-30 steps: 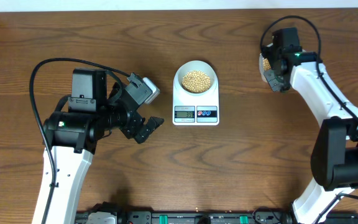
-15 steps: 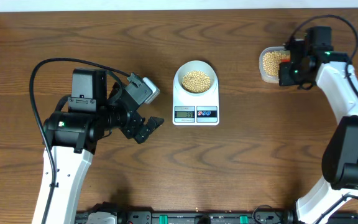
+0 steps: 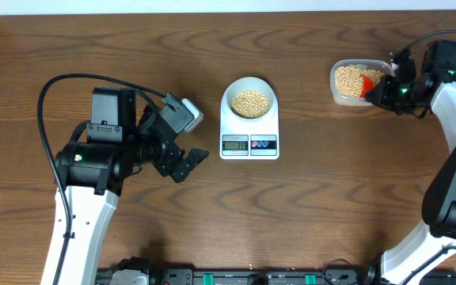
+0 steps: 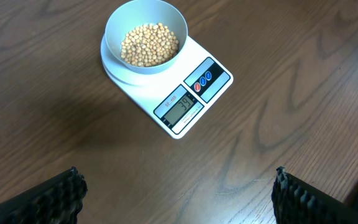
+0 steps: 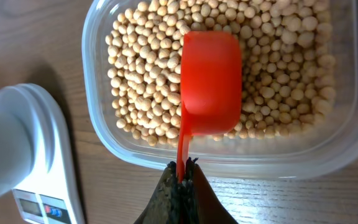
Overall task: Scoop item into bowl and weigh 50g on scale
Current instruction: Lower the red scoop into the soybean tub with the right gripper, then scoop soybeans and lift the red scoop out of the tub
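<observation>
— Where are the beans [image 3: 249,102] just now?

— Some of them lie in the bowl [image 3: 249,81], a loose heap covering its bottom. The left wrist view shows the same heap [image 4: 149,45] well below the bowl's rim [image 4: 166,15].

— And the bowl?

— It stands on the scale [image 3: 249,144], on the far part of the plate. The display and the three round buttons are on the near edge. From the left wrist, the scale [image 4: 185,102] shows dark digits on its display that look like 39, though I would not swear to it.

— Are there beans anywhere else?

— Yes, far more of them [image 5: 142,74] fill a clear tub [image 3: 340,95] well off to the right of the scale, near the table's far edge. A red scoop [image 5: 210,81] lies over those beans, its cup inside the tub's wall [image 5: 229,163] and its thin handle reaching out over the rim. I cannot tell whether the cup is pressed into the beans or only resting on them.

— What holds the scoop?

— The right gripper [image 5: 183,171] is clenched on the end of the handle, fingers tight together around it. From above, it [image 3: 382,91] sits just beside the tub, on the side away from the scale, with the scoop [image 3: 364,85] pointing inward.

— And the other arm?

— The left gripper [image 3: 187,162] hangs over the table [image 3: 307,214], near the scale's left side but apart from it. Its jaws are spread wide and grasp nothing. In its own camera [image 4: 179,199], the two fingertips sit at the bottom corners with bare wood between them.
</observation>
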`<state>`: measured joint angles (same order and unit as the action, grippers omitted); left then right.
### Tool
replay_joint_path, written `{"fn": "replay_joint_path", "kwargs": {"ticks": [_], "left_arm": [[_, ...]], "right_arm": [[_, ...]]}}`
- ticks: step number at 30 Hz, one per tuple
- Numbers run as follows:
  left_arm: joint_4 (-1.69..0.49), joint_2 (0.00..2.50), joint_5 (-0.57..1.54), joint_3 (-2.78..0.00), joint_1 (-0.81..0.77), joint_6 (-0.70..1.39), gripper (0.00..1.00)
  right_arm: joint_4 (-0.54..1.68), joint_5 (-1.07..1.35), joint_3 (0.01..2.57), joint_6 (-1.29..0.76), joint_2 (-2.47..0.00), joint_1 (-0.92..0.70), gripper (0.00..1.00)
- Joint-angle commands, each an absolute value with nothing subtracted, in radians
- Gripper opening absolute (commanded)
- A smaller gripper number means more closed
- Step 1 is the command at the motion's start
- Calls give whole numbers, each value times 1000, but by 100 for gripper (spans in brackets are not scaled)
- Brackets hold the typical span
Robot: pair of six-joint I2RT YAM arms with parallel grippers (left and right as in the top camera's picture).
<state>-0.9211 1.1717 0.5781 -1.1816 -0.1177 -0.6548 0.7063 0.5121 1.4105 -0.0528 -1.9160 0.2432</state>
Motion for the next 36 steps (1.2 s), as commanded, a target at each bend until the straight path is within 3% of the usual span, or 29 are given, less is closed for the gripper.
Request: {"fn": "replay_joint_path", "kwargs": {"ticks": [1,36], "left_arm": [[-927,1173,595,-1213,-112,-650,98],[-927,1173,595,-1213,-112,-650,98]], "right_arm": [[716,625,1391,-112,-1929,272,1],[699,1006,1391,-115,-1929,495,1]]}}
